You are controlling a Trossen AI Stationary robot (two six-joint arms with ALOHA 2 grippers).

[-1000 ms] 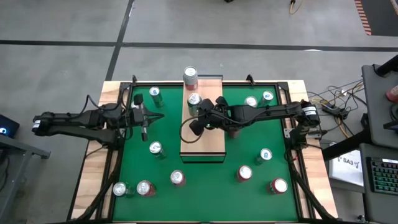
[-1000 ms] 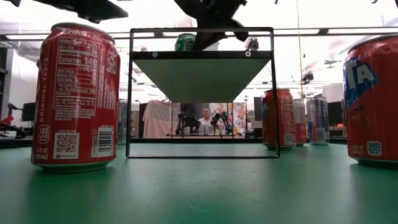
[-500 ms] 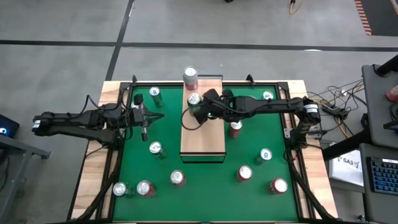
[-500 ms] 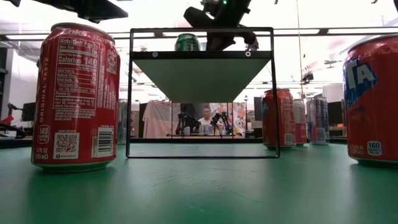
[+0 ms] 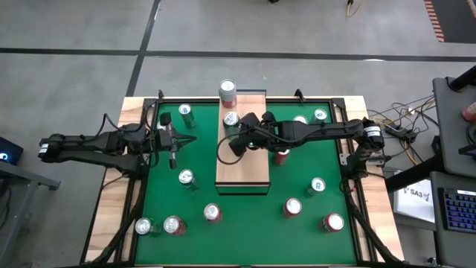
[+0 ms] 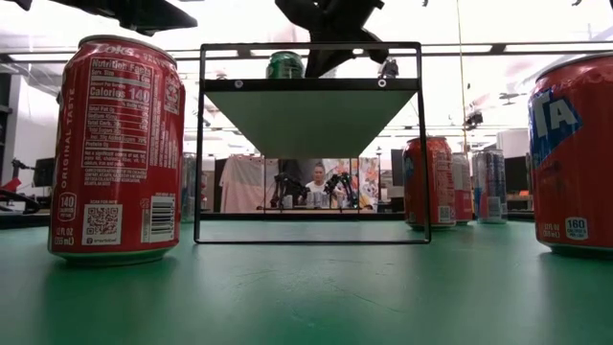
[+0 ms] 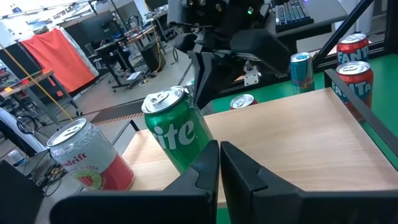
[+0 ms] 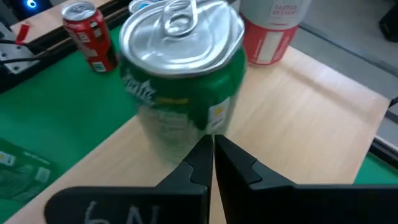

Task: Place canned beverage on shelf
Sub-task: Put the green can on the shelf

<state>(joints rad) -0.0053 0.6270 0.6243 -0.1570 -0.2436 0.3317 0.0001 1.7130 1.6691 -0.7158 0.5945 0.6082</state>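
Observation:
The shelf (image 5: 242,167) is a pale wooden board on a dark frame in the middle of the green mat. A green soda can (image 5: 231,119) stands upright on its far half, also seen in the right wrist view (image 8: 183,81). A red-and-white can (image 5: 227,91) stands at the shelf's far end. My right gripper (image 8: 212,144) is shut and hovers over the shelf, just on the near side of the green can. My left gripper (image 5: 172,155) is shut and waits over the mat, left of the shelf. My right gripper's shut fingertips (image 8: 205,149) point slanting down at the green can's side, low on its wall (image 8: 214,121). I cannot tell whether they touch it. The can stands upright on its base on the shelf.
Several cans stand scattered on the mat: a green one (image 5: 186,112) at the far left, red ones (image 5: 213,213) along the near edge, others (image 5: 317,185) on the right. A red can (image 5: 281,155) stands close under my right arm. The shelf's near half is bare wood.
My right gripper has shifted slightly beside the green can and stays shut. In the low view it no longer covers the can's side. The can has kept its place, upright on the shelf.

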